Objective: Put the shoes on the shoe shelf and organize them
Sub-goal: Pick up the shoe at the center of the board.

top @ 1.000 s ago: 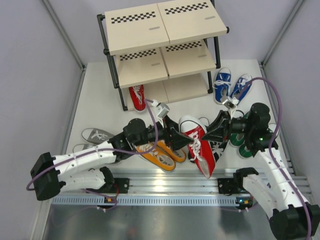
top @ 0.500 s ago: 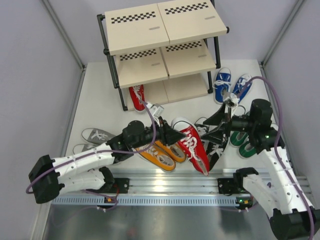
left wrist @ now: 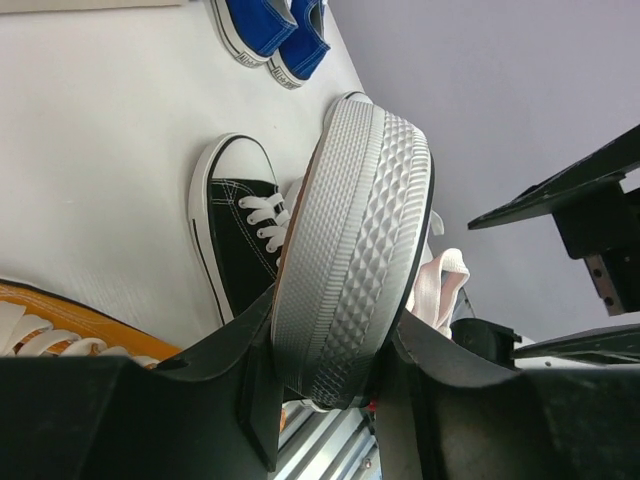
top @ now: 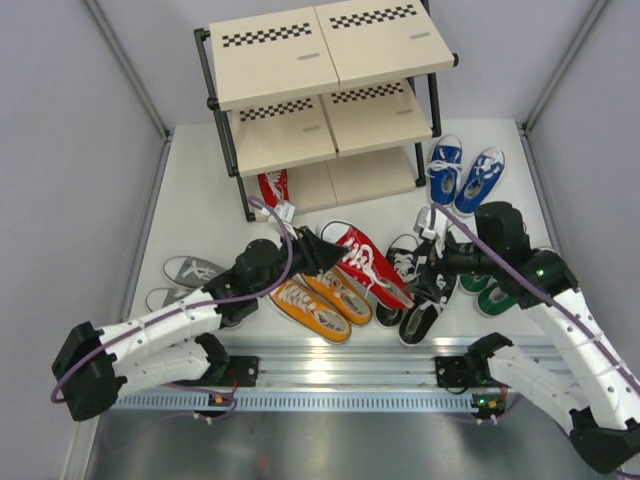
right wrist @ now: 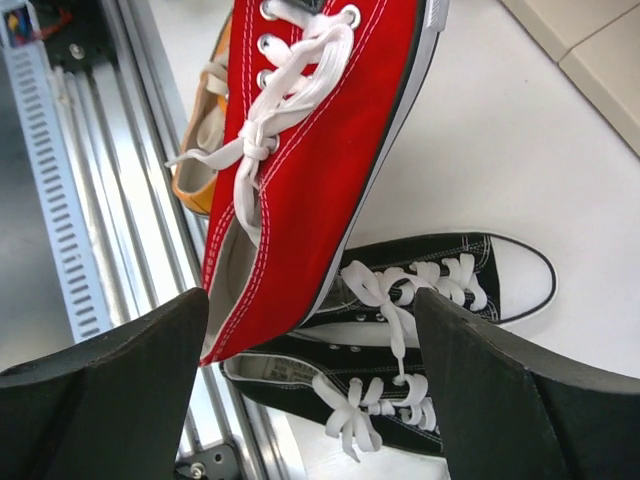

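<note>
My left gripper (top: pixel 318 250) clamps the red shoe (top: pixel 368 268) across its sole, with the long axis running far-left to near-right. The shoe shelf (top: pixel 270 65) stands farther back and closest to this arm. My right gripper (top: pixel 432 262) gapes wide, holding nothing.

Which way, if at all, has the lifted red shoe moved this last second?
Yes. In the top view the red shoe shifted away from the front rail, toward the shoe shelf.

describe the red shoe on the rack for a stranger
Go to the shoe shelf at the table's far end, bottom board, left side. The red shoe there is the only shoe on it; the other red shoe is in the left gripper.
</note>
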Action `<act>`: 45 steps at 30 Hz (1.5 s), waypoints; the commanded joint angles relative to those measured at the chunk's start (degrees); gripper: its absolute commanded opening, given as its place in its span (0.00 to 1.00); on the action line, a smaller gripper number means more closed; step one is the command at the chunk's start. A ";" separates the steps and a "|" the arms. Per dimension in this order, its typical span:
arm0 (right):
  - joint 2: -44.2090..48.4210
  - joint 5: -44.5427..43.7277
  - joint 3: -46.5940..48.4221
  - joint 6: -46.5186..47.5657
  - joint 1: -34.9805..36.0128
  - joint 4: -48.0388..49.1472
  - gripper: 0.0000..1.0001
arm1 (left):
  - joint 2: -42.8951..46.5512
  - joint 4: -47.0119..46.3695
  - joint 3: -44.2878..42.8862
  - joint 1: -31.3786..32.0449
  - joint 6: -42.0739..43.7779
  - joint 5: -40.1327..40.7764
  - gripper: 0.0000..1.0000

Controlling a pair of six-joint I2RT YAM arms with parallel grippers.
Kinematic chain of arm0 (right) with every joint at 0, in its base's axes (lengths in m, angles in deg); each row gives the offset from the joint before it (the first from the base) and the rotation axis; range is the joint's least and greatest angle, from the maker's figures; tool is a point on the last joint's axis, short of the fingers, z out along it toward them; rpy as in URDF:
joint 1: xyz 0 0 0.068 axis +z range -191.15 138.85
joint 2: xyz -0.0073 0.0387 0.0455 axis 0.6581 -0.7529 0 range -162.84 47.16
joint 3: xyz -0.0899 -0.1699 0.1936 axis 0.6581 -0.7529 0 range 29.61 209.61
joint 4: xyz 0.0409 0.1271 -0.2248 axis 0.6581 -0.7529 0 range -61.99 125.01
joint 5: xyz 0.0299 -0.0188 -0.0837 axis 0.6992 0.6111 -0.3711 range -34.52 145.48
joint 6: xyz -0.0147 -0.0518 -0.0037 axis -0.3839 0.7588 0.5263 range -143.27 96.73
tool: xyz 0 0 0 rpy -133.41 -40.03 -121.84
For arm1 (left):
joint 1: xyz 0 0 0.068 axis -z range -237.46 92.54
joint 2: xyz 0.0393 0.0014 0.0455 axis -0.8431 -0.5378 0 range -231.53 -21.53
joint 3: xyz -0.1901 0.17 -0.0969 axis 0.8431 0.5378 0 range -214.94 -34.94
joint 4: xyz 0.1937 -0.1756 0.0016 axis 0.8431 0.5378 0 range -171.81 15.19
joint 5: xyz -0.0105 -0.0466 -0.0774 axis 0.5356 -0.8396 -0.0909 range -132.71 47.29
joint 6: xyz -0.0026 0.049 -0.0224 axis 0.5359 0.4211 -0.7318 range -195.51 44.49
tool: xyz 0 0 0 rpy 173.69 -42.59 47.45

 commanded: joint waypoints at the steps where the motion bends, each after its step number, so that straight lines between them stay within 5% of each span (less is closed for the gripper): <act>1: -1.86 -8.08 -0.22 4.01 3.56 -0.59 0.83 | -0.50 -10.27 -1.93 0.02 -4.01 1.04 0.00; 16: -5.74 -11.59 -4.44 3.04 9.72 8.64 0.80 | -0.94 -14.31 0.87 -0.07 -8.84 4.46 0.00; 22: -9.25 -16.60 -5.23 4.44 12.62 12.33 0.68 | -0.76 -16.60 2.37 -0.16 -11.48 7.19 0.00; 25: -11.19 -17.67 -4.97 5.06 14.29 13.13 0.57 | -0.94 -17.92 3.07 -0.33 -12.53 7.36 0.00; 31: -12.95 -17.67 -3.48 4.71 15.52 14.62 0.00 | -1.56 -18.27 3.42 -0.60 -12.45 7.10 0.00; 36: -10.93 -17.76 -1.98 -0.03 13.07 17.87 0.00 | -0.42 -11.98 2.90 -0.95 -9.48 7.01 0.01; 39: -10.75 -16.27 -0.93 -3.02 9.21 19.19 0.00 | 1.51 -2.41 1.76 -1.03 -6.66 7.71 0.36; 40: -10.92 -15.83 -0.84 -4.07 8.41 19.46 0.00 | 2.22 0.34 1.32 -1.04 -6.04 8.06 0.55; 45: -14.69 -13.10 -0.31 -6.19 5.33 20.34 0.00 | 8.45 13.52 -1.32 -1.04 0.80 11.31 0.69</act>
